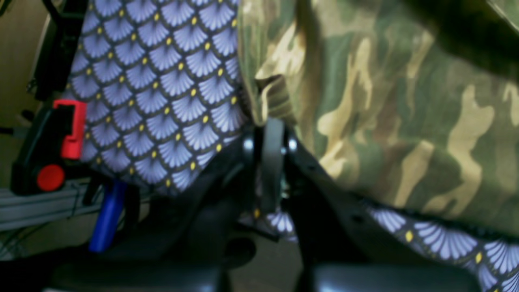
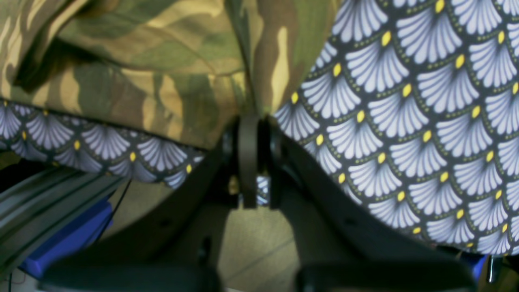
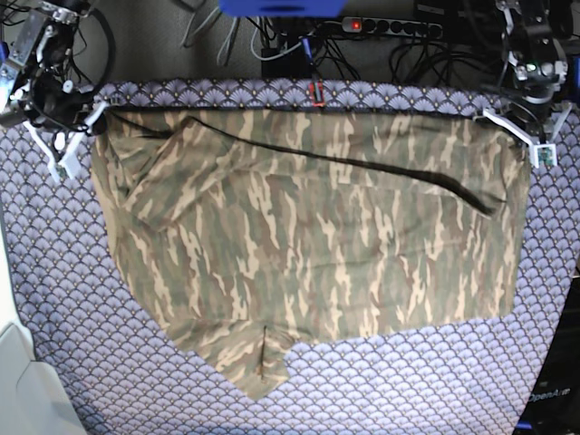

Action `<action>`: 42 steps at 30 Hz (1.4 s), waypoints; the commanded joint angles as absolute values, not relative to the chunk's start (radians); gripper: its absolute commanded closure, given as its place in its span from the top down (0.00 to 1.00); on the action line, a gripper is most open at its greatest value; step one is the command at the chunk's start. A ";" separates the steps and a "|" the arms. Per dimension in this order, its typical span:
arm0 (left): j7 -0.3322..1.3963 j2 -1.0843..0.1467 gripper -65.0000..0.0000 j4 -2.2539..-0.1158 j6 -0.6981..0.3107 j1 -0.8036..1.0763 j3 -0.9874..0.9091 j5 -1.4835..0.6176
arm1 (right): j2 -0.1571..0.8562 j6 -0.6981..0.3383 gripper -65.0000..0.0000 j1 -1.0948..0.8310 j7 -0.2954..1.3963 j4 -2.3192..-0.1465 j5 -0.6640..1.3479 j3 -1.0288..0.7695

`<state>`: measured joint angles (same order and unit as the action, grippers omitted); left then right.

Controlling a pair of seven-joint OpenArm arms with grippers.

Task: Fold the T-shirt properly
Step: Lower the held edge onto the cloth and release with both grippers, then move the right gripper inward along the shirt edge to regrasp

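Pinching the shirt (image 3: 308, 236) at both far tabletop corners, left gripper (image 1: 269, 121) and right gripper (image 2: 253, 117) clamped on cloth, about to let go.

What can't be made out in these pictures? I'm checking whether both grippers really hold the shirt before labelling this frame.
- Left wrist view: blurred; the left gripper meets the shirt edge, but the pinched layers are unclear.
- Right wrist view: the right gripper covers the shirt edge it pinches.
- Base view: both grippers are too small; the tablecloth under the shirt is hidden.
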<state>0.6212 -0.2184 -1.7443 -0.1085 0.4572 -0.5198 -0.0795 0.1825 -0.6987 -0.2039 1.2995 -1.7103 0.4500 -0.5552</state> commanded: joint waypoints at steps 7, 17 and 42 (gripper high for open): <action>0.607 -0.231 0.01 -1.759 -0.105 0.503 -0.524 -0.085 | 0.197 -0.698 0.00 -0.234 1.294 -1.728 0.453 -0.559; 0.607 -0.234 0.01 -1.751 -0.105 0.495 -0.524 -0.084 | 0.197 -0.698 0.00 -0.237 1.282 -1.727 0.453 -0.559; 0.607 -0.168 0.53 -1.791 -0.105 0.475 -0.688 -0.087 | 0.183 -0.698 0.39 -0.239 1.337 -1.876 0.707 -0.730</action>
